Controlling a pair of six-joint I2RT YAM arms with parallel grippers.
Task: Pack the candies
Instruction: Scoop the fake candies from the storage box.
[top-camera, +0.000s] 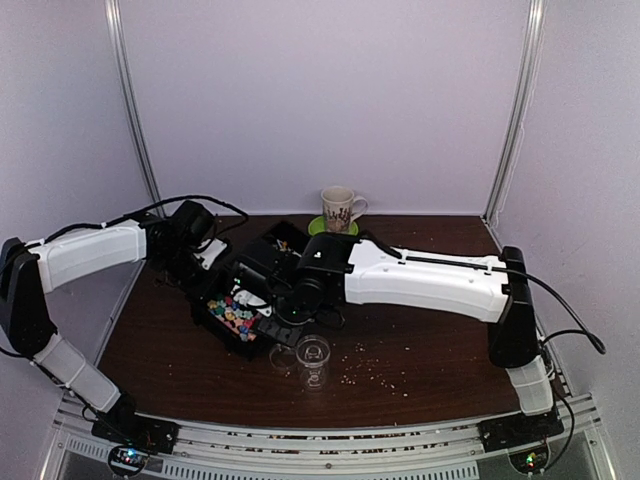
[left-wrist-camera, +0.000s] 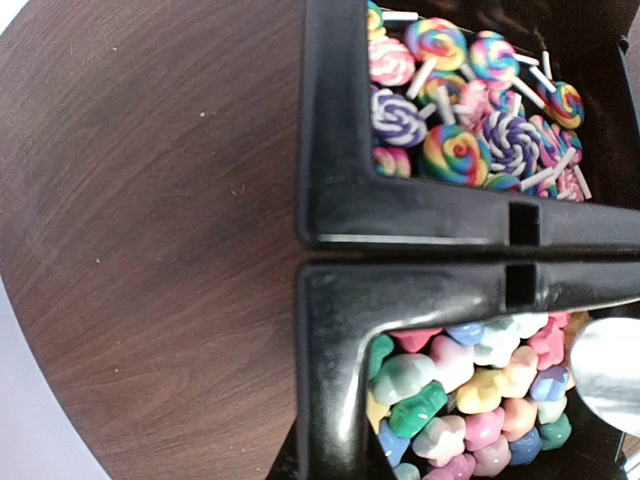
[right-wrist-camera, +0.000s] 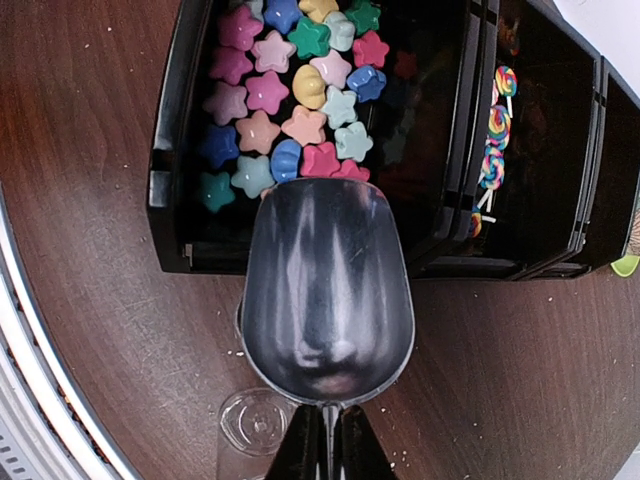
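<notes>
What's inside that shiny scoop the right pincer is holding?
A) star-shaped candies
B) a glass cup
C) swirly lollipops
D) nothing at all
D: the scoop gripped by the right pincer shows a bare bowl, with its front edge reaching the star candies in the black bin.

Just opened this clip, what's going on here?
The right gripper is clamped on the handle of a metal scoop. The scoop looks empty and its mouth reaches over the near wall of a black bin of star candies. The next bin holds lollipops. A small clear cup stands on the table by the scoop. The left gripper sits beside the bins; its grip is hidden.
</notes>
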